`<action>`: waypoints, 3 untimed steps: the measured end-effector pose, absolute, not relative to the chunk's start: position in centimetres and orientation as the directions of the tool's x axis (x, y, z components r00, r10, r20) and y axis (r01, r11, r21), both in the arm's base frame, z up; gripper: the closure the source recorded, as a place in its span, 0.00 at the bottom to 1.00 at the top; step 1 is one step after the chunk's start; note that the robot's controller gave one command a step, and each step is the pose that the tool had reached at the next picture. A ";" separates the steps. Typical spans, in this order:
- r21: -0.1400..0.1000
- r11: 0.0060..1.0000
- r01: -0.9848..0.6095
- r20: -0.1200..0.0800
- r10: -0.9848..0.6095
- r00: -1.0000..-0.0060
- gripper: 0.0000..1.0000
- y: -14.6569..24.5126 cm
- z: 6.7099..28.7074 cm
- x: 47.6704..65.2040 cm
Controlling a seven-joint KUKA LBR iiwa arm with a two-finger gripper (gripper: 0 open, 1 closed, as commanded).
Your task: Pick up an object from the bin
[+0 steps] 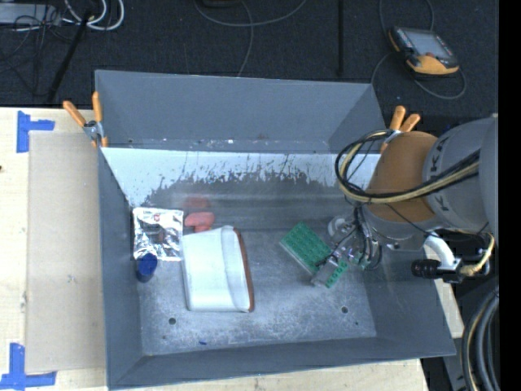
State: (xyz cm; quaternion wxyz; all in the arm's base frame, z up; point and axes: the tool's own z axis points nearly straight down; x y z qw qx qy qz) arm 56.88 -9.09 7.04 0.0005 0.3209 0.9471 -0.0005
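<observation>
- Crinkled silver foil packet (158,233) lies at the left of the grey metal bin (244,332)
- White rectangular box with a brown edge (213,269) just beside it
- Green ridged plastic block (304,245) right of centre
- Pincer (340,261) down at that block's right end; how far open, cannot tell

pouch (159,233) left of tub (213,271), board (306,245) right

The gripper (346,257) is low in the grey bin (285,320) at about 3 o'clock, and a flat green thing (303,245) with little squares on it lies right by it on its 9 o'clock side. A white box (210,271) with a brown edge lies near the middle of the bin floor. At 9 o'clock a shiny silver packet (159,233) lies just beside the box, with a small blue thing (146,267) at the packet's 6 o'clock and a pink thing (199,218) at the box's 12 o'clock.
</observation>
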 end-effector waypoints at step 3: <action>0.002 0.798 0.602 -0.003 0.602 -0.798 1.00 -9.2 17.5 57.4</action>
